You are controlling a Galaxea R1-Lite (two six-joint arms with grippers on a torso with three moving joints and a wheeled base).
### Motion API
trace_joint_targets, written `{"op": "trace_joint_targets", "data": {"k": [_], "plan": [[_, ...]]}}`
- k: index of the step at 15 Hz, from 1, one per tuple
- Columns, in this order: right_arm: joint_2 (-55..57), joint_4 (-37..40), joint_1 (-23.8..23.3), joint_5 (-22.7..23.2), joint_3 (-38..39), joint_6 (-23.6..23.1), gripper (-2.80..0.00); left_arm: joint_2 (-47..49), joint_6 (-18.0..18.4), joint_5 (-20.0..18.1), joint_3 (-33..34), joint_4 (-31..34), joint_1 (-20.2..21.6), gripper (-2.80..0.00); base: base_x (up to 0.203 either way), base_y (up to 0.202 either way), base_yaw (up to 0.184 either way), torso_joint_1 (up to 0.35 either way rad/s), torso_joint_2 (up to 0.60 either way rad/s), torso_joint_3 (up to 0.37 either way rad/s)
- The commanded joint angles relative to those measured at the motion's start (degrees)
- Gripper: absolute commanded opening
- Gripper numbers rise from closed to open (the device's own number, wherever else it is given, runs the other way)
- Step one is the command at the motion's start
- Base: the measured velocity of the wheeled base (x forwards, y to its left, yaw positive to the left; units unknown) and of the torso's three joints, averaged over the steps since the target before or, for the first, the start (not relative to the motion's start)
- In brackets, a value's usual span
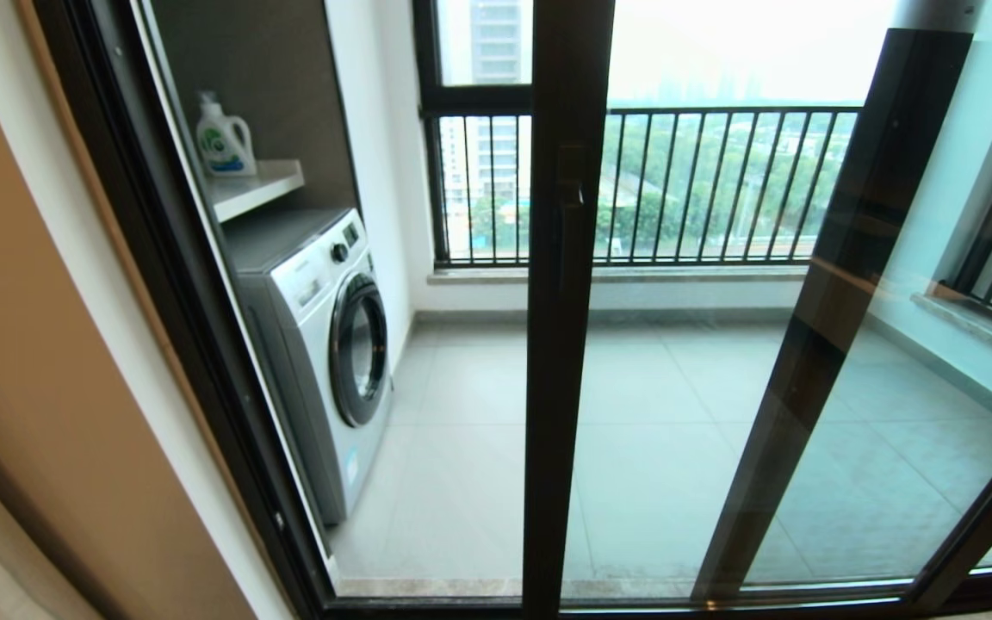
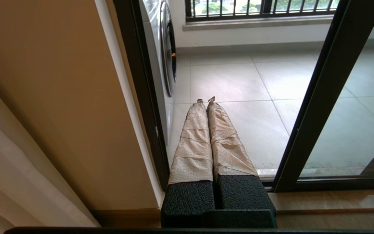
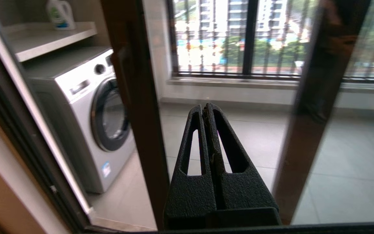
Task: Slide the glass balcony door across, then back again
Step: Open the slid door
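Glass balcony door (image 1: 567,344) stile at 12 o'clock, partway across, gap w/ washer (image 1: 324,344) at 9. Right gripper (image 3: 206,109) fingers pressed together, empty, raised near stile, prob. to push. Left gripper (image 2: 206,100) together, low, idle.

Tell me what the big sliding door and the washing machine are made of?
The glass balcony door looks like clear glass, since the floor and railing show straight through it. Its frame seems to be dark brown metal with a smooth, slightly glossy finish. The washing machine appears to be white painted metal or plastic; its round door has a shiny silver ring around dark glass.
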Motion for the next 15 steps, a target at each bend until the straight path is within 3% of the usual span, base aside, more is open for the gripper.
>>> {"op": "trace_joint_targets", "data": {"k": [1,3,6,9,15], "plan": [[22.74,-1.18,9.73,-0.62,-12.30,0.19,-2.80,0.20,0.02,0.00,0.00,0.05,0.01,-2.80,0.000,0.000,0.000,0.000,0.00,0.000],[32.08,-2.16,22.17,-5.44,-20.12,0.24,-2.80,0.20,0.02,0.00,0.00,0.05,0.01,-2.80,0.000,0.000,0.000,0.000,0.00,0.000],[44.00,-2.93,30.88,-11.80,-28.74,-0.07,-2.80,0.20,0.02,0.00,0.00,0.05,0.01,-2.80,0.000,0.000,0.000,0.000,0.00,0.000],[55.11,-4.61,32.99,-15.43,-37.82,-0.53,-2.80,0.20,0.02,0.00,0.00,0.05,0.01,-2.80,0.000,0.000,0.000,0.000,0.00,0.000],[76.69,-5.30,32.60,-22.63,-61.44,0.58,-2.80,0.20,0.02,0.00,0.00,0.05,0.01,-2.80,0.000,0.000,0.000,0.000,0.00,0.000]]}}
